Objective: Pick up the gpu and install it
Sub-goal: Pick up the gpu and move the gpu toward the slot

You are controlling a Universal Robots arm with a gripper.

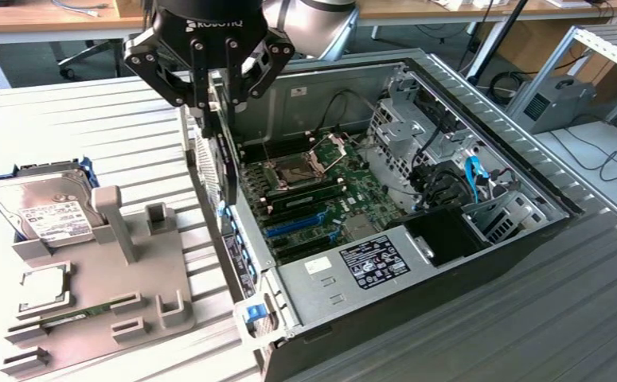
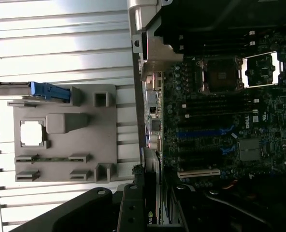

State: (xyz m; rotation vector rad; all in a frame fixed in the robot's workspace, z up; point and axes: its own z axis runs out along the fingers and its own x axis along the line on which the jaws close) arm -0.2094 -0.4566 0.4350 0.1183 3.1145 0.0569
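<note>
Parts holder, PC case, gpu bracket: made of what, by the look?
Parts holder: matte gray, moulded-looking, probably plastic. PC case: bare sheet metal, dull silver, stamped holes. gpu: bracket is perforated silver metal, likely steel.

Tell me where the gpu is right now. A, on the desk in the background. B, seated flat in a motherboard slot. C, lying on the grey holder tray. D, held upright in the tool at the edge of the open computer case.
D: the gpu hangs edge-down from the tool, beside the wall of the computer case.
</note>
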